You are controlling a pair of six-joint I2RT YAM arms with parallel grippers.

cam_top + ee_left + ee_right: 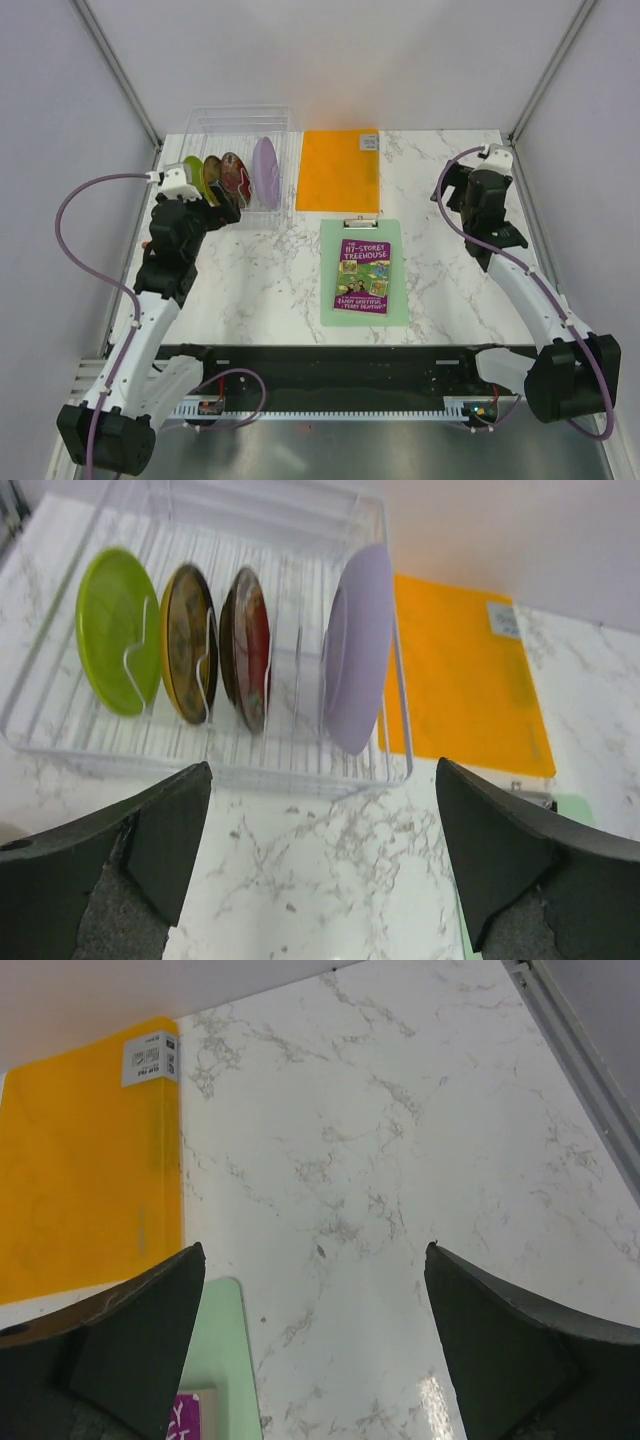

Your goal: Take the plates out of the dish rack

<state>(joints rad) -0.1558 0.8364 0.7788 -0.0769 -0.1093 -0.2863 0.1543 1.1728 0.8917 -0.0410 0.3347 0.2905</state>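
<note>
L gripper (322,815): fingers spread wide, nothing between them, hovering over the marble table (300,880) just short of the dish rack's (300,778) near rim. Not touching it.

Rack is at the back-left of the table; its long axis looks to run L-to-R, with the orange sheet (465,670) on its R.

All 4 plates stand on edge in the tines, in a row L-to-R across the rack's near part, faces turned sideways, rims toward me. Order from L: lime green plate (115,630), yellow patterned plate (188,642), dark red patterned plate (250,645), then a gap, then lilac plate (358,645) by the rack's R wall. First 3 sit close together.

R gripper (312,1260): also wide apart, empty, above bare marble on the R side, well apart from the rack. Green clipboard (365,272) w/ a book lies mid-table.
</note>
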